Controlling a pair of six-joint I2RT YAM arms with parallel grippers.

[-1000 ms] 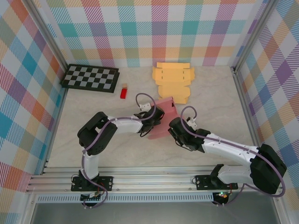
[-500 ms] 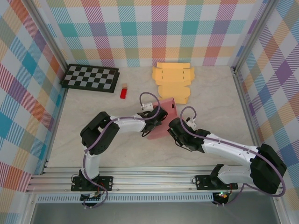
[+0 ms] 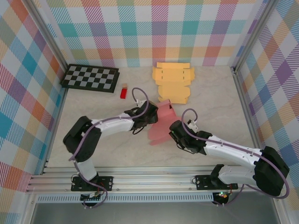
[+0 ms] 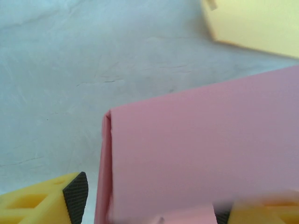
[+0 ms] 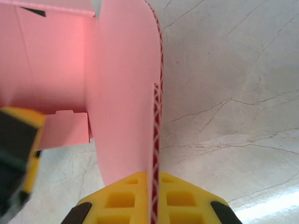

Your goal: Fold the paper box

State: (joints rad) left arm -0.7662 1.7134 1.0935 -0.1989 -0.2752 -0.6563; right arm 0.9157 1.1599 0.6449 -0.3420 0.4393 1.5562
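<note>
The pink paper box (image 3: 161,126) stands partly folded in the middle of the table, between both arms. My right gripper (image 3: 174,131) is shut on the edge of one upright pink flap (image 5: 124,93), with the corrugated edge pinched between its yellow fingers (image 5: 156,186). My left gripper (image 3: 147,116) is at the box's left side, open wide. A pink panel (image 4: 201,158) lies between its jaws, and the left pad (image 4: 77,193) stands a little clear of the panel's edge. The right finger is blurred behind the panel's corner.
A flat yellow box blank (image 3: 173,80) lies at the back of the table, just beyond the pink box; its corner (image 4: 257,23) is in the left wrist view. A checkerboard (image 3: 91,78) sits at the back left, with a small red block (image 3: 124,92) beside it.
The left arm has swung its elbow out to the left and its gripper has shifted slightly left. The pink box has opened out, its lower flap reaching farther toward the near left.
</note>
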